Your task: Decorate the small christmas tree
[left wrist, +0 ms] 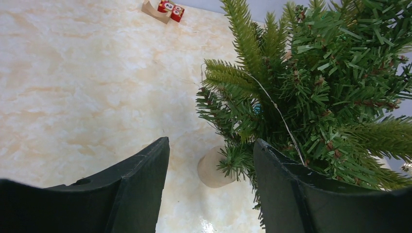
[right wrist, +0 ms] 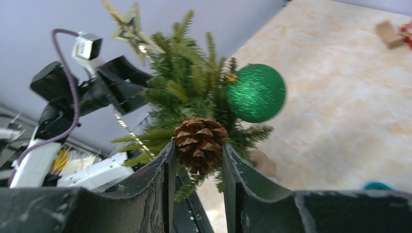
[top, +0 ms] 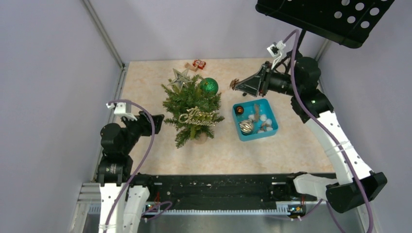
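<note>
Hanging step. Right gripper [right wrist: 198,145] is clenched on a pine cone [right wrist: 200,135], near the small christmas tree [top: 193,109] mid-table. Left gripper [left wrist: 211,141] is released and empty by the trunk. Next I need a bare branch beside the green ball [right wrist: 255,92].

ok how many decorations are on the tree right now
3 on the tree: a star at the top, a green ball at the upper right, and a gold sign across the front. More may be hidden in the branches.
</note>
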`<control>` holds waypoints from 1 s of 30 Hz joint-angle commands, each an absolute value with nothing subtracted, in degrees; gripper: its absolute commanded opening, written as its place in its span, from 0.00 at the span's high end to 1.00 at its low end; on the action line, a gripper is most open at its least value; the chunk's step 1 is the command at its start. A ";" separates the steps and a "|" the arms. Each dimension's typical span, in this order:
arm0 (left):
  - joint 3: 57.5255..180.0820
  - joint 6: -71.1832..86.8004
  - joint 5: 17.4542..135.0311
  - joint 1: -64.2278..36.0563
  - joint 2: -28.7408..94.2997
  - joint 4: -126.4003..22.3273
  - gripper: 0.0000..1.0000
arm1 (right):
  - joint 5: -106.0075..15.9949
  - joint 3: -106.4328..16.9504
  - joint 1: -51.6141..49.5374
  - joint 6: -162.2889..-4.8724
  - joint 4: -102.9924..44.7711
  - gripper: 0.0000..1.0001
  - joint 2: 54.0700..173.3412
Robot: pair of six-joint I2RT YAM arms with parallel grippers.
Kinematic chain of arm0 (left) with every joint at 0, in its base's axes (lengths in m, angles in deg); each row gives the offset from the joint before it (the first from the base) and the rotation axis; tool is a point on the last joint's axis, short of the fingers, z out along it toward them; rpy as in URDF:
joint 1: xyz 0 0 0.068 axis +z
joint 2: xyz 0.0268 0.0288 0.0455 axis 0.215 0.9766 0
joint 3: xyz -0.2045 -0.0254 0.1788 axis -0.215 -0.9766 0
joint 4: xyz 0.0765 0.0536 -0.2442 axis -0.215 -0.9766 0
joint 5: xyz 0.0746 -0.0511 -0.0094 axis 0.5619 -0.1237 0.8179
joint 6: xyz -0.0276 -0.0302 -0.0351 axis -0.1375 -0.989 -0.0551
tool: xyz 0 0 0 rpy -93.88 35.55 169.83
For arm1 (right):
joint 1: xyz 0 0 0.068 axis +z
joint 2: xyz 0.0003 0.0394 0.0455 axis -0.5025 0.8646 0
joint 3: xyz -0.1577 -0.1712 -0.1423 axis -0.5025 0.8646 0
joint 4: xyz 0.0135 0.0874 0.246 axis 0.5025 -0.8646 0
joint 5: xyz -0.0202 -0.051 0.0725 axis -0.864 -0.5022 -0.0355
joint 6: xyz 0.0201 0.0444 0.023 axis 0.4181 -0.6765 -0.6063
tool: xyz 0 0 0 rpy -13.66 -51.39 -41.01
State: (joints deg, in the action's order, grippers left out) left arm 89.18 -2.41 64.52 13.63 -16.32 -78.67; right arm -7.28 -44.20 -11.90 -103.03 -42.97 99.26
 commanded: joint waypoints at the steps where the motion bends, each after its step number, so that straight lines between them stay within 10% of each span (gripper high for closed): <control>1: 89.57 -1.73 61.89 13.98 -15.63 -74.64 0.32 | -3.60 -47.08 -6.39 -108.57 -33.76 0.92 102.32; 30: 89.15 -2.67 59.83 13.91 -15.29 -73.81 0.31 | -4.50 -48.76 -3.18 -110.44 -34.43 0.95 112.76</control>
State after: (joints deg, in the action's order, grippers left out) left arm 89.16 -2.57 61.00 13.63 -15.34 -77.43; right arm -3.94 -45.38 -3.90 -111.42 -34.41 112.39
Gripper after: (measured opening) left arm 0.684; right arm 0.341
